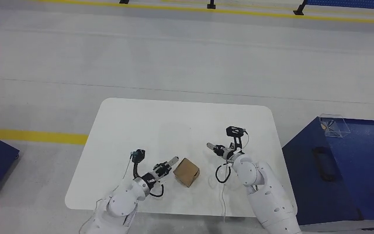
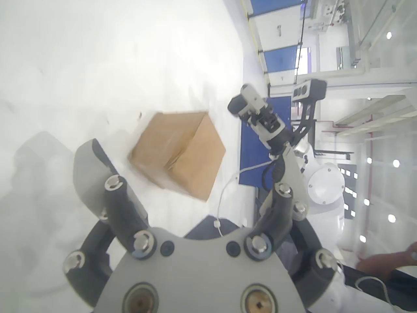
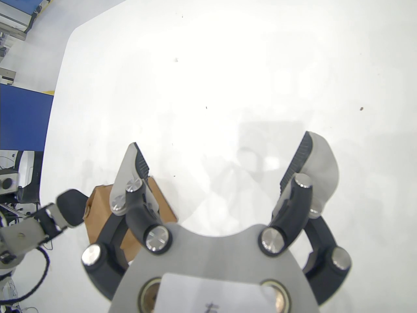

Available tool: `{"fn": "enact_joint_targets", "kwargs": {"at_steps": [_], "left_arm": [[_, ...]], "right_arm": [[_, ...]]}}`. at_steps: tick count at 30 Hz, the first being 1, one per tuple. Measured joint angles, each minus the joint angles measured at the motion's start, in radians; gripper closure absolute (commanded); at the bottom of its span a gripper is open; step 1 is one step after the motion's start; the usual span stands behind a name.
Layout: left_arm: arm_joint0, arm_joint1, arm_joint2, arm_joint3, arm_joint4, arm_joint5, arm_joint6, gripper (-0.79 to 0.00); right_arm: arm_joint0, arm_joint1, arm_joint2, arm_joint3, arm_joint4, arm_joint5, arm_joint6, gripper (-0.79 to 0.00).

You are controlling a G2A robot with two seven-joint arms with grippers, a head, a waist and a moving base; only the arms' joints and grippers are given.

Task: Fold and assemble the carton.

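Brown carton (image 1: 186, 171) sits on the desk (image 1: 175, 117) between my left hand (image 1: 171, 162) and right hand (image 1: 211, 146) (both spread wide).

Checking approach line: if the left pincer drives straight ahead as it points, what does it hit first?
Probably the box, sitting just ahead of the open left pincer on the table; nothing lies between them.
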Motion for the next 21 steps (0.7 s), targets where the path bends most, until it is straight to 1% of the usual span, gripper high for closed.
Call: {"fn": "enact_joint_targets", "kwargs": {"at_steps": [1, 2, 3, 4, 6, 7, 10, 12, 14, 21], "left_arm": [[0.021, 0.002, 0.021, -0.046, 0.089, -0.034, 0.066, -0.323], [0.033, 0.004, 0.038, -0.071, 0.164, -0.062, 0.106, 0.0], [0.04, 0.006, 0.058, -0.09, 0.248, -0.082, 0.142, 0.0], [0.047, 0.009, 0.091, -0.111, 0.372, -0.103, 0.187, 0.0], [0.05, 0.012, 0.142, -0.117, 0.571, -0.116, 0.242, 0.0], [0.046, 0.012, 0.175, -0.109, 0.698, -0.091, 0.273, 0.0], [0.028, 0.002, 0.251, -0.071, 0.911, -0.001, 0.304, 0.0], [0.011, -0.004, 0.279, -0.047, 0.938, 0.019, 0.295, 0.0], [-0.008, -0.01, 0.297, -0.022, 0.923, 0.017, 0.279, 0.0], [-0.038, -0.018, 0.309, 0.02, 0.884, 0.02, 0.224, 0.0]], "right_arm": [[0.0, 0.0, 0.0, 0.0, 0.0, 0.0, 0.0, -0.785], [0.0, 0.0, 0.0, 0.0, 0.0, 0.0, 0.0, -0.785], [0.0, 0.0, 0.0, 0.0, 0.0, 0.0, 0.0, -0.785], [0.0, 0.0, 0.0, 0.0, 0.0, 0.0, 0.0, -0.785], [0.0, 0.0, 0.0, 0.0, 0.0, 0.0, 0.0, -0.785], [0.0, 0.0, 0.0, 0.0, 0.0, 0.0, 0.0, -0.785], [0.0, 0.0, 0.0, 0.0, 0.0, 0.0, 0.0, -0.785], [0.0, 0.0, 0.0, 0.0, 0.0, 0.0, 0.0, -0.785], [0.0, 0.0, 0.0, 0.0, 0.0, 0.0, 0.0, -0.785], [0.0, 0.0, 0.0, 0.0, 0.0, 0.0, 0.0, -0.785]]}}
